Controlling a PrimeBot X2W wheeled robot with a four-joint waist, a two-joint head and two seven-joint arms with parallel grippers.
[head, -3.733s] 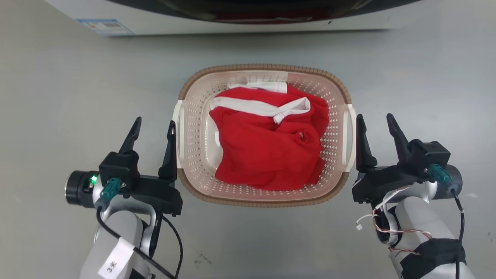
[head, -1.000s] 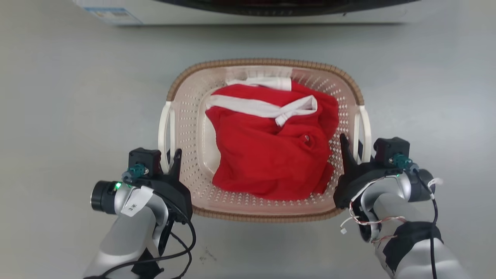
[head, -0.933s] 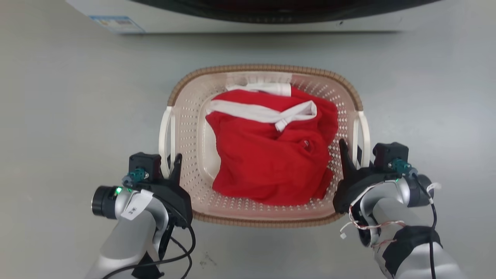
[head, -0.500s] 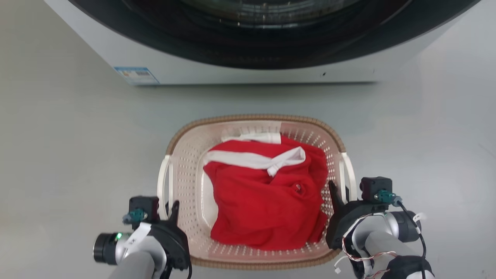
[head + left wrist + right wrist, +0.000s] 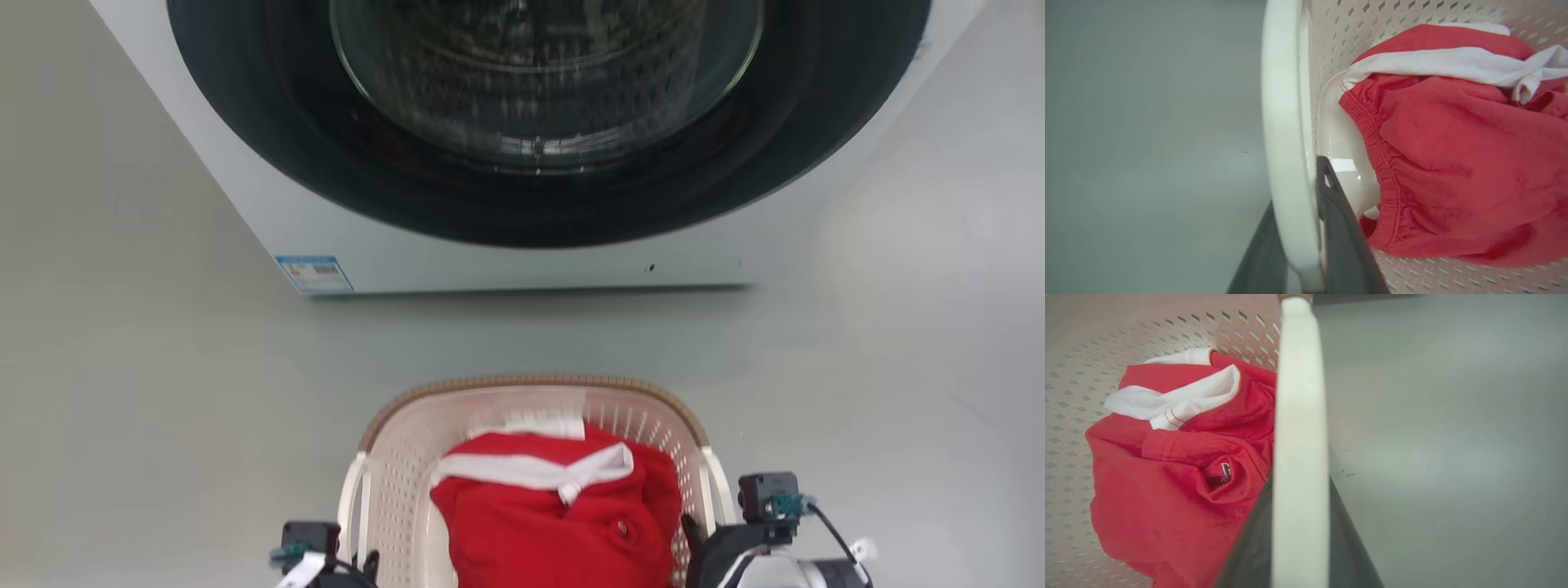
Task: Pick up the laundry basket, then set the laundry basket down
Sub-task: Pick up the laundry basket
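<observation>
The laundry basket [image 5: 531, 384], cream and perforated with a brown braided rim, sits at the bottom of the head view, its near half cut off. A red garment [image 5: 555, 531] with white trim lies inside. My left gripper [image 5: 359, 565] is shut on the basket's left white handle [image 5: 1286, 122], which runs between both dark fingers [image 5: 1341, 232]. My right gripper [image 5: 712, 541] is shut on the right white handle [image 5: 1300, 416], with fingers [image 5: 1349, 551] on either side. The wrist views show the left gripper [image 5: 1296, 183] and the right gripper [image 5: 1299, 479] clamped at mid-handle.
A white front-loading washer [image 5: 506, 261] with a round dark glass door [image 5: 539, 90] stands straight ahead, beyond the basket. Grey floor [image 5: 147, 392] spreads to both sides, with a strip of it between the washer and the basket.
Both grippers, open beside the basket earlier, have shut on its handles. Over the last second the head camera has tilted up, bringing the washer door in and sliding the basket to the bottom edge.
</observation>
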